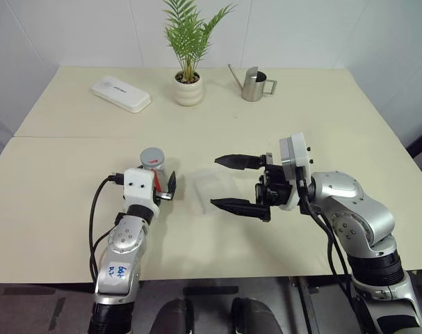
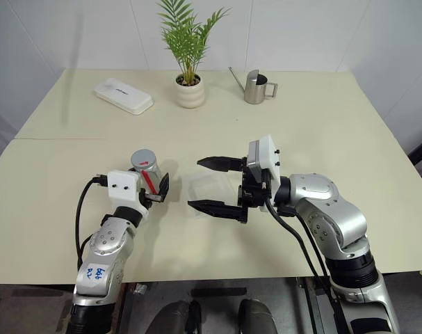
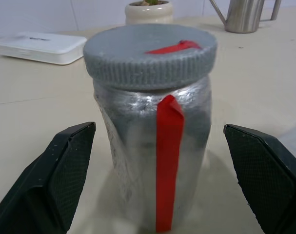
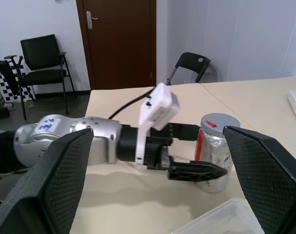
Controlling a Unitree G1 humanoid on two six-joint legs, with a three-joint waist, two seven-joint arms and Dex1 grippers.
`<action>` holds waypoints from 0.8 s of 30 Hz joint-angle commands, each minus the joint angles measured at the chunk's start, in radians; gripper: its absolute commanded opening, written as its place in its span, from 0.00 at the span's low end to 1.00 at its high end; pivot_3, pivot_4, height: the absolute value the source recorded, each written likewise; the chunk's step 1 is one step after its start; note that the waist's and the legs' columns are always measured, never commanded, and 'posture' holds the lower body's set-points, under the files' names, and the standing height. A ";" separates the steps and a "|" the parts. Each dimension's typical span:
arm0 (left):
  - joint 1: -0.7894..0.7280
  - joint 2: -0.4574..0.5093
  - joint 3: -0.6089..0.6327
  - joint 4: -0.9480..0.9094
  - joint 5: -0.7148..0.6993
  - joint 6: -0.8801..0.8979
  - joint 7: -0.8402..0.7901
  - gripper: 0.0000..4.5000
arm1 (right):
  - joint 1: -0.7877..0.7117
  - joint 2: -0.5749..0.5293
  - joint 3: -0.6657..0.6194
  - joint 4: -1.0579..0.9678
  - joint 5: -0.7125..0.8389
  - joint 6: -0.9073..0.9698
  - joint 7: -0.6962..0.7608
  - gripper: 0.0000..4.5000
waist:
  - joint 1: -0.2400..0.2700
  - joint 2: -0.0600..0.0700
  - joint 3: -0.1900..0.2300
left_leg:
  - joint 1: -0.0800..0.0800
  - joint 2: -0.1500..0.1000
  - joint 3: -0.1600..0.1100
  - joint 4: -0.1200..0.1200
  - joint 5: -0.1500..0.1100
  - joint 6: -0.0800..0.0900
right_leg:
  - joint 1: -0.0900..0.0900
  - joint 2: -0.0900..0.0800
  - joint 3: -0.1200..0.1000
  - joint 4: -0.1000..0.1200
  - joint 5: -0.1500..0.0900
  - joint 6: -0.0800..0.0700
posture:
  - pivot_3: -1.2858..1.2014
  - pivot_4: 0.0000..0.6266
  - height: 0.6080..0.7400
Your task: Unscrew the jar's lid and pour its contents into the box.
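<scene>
- One white oblong case [image 1: 121, 94] lies flat on the table [image 1: 71, 202], well beyond the left gripper and to its left.
- One left gripper [image 1: 165, 186], jaws spread wide, holds nothing; its two black fingers [image 3: 55, 183] flank the jar without touching it.
- One jar [image 3: 155, 161], silvery-grey with one vertical red stripe, stands upright on the table between the left gripper's fingers, at their tips.
- One lid [image 3: 150, 56], grey with one small red mark, sits on top of the jar; the contents cannot be made out through the wall.
- One potted plant [image 1: 188, 69] stands far beyond both grippers, near the table's back edge.
- One box [image 1: 214, 191], clear and shallow, lies flat between the two grippers, just at the fingertips of the right one.
- One right gripper [image 1: 228, 182], jaws spread wide and empty, points sideways toward the jar, its two fingers side by side.
- One steel watering can [image 1: 254, 83] stands far beyond the right gripper.
</scene>
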 commanded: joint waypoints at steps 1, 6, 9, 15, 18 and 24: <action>-0.055 -0.003 0.002 0.046 0.015 -0.021 0.005 1.00 | -0.003 -0.001 -0.012 -0.039 0.017 -0.004 -0.005 1.00 | 0.000 0.000 0.000 | 0.000 0.000 0.000 0.000 0.000 0.000 | 0.000 0.000 0.000 0.000 0.000 0.000 | 0.52 0.24 1.00; -0.099 -0.012 -0.013 0.100 0.025 -0.024 0.006 1.00 | -0.003 0.001 -0.010 -0.038 0.016 -0.003 -0.013 1.00 | 0.001 0.000 0.000 | 0.000 0.000 0.000 0.001 0.000 0.000 | 0.000 0.000 0.000 0.000 0.000 0.000 | 0.52 0.24 1.00; -0.094 -0.014 -0.014 0.084 0.032 -0.021 0.010 0.88 | -0.002 0.001 -0.010 -0.035 0.014 -0.005 -0.012 1.00 | 0.001 0.000 0.000 | 0.000 0.000 0.000 0.000 0.000 0.000 | 0.000 0.000 -0.001 0.000 0.000 0.000 | 0.52 0.24 1.00; -0.071 0.005 0.013 0.052 0.033 -0.012 0.010 0.50 | -0.006 0.006 -0.005 -0.017 0.004 -0.017 -0.006 1.00 | 0.001 0.000 0.000 | 0.000 0.000 0.000 0.000 0.000 0.000 | 0.000 0.000 -0.001 0.000 0.000 0.000 | 0.52 0.24 1.00; -0.068 0.016 0.028 0.053 0.022 -0.030 0.000 0.44 | -0.012 0.010 -0.003 -0.006 -0.001 -0.022 -0.003 1.00 | 0.000 0.000 0.000 | 0.000 0.000 0.000 0.000 0.000 0.000 | 0.000 0.000 -0.001 0.000 0.000 0.000 | 0.52 0.24 1.00; -0.069 0.088 0.072 0.070 -0.035 -0.085 -0.109 0.44 | -0.013 0.019 -0.004 0.001 -0.008 -0.022 -0.015 1.00 | -0.001 0.000 0.000 | 0.000 0.000 0.000 0.000 0.000 0.000 | 0.000 0.000 -0.001 0.000 0.000 0.000 | 0.52 0.24 1.00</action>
